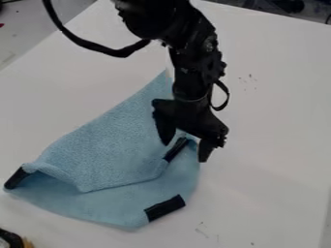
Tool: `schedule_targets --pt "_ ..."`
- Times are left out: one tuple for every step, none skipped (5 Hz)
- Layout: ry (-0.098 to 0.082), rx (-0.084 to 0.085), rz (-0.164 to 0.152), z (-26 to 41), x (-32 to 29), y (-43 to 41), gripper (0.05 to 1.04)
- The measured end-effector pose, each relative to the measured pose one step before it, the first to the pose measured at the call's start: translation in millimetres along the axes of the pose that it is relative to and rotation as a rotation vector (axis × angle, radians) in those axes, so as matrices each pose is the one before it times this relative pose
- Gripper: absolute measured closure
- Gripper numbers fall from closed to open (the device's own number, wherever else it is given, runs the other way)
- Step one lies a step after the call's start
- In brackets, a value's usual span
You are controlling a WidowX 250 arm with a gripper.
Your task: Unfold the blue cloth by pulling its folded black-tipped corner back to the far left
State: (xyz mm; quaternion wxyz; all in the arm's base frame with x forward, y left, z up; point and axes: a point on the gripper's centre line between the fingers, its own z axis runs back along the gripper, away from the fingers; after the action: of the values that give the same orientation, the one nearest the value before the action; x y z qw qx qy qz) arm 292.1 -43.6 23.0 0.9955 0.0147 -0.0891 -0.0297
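Hanging from the far edge, the black arm (197, 58) brings its gripper (186, 152) down over the right part of the blue cloth (110, 140). The fingers stand wide apart, one to the left over the cloth and the other by its right edge, with nothing visibly clamped between them. The cloth lies on the left and middle of the white table (278, 121), its top layer folded loosely over a lower one. A black tab (176, 149) on the upper layer slants between the fingers, another tab (165, 208) lies on the near edge of the lower layer, and a dark end (16, 178) sticks out at the left corner, where the cloth bunches up. Whether the fingertips touch the cloth I cannot tell. If they closed too low, they could pinch both layers and drag the whole cloth askew; too high, and they might catch only a bit of the tab, which could slip free. The left finger could snag the top layer if the gripper shifted sideways. Because the fold is loose and rippled near the left corner, a sharp pull could skew it or leave a crease.
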Motion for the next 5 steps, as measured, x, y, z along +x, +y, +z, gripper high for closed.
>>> schedule_targets --pt "0.0059 -0.0123 0.0210 -7.50 -4.64 9.50 0.082" --pt "0.0123 -0.0182 0.0082 -7.96 -1.92 6.23 0.137" --pt "0.0067 -0.0073 -0.0122 0.41 -0.26 1.66 0.425" --pt "0.0184 0.0003 -0.0064 1.58 0.62 0.73 0.720" --pt "0.0237 0.0306 0.0153 2.60 -1.24 0.15 0.921"
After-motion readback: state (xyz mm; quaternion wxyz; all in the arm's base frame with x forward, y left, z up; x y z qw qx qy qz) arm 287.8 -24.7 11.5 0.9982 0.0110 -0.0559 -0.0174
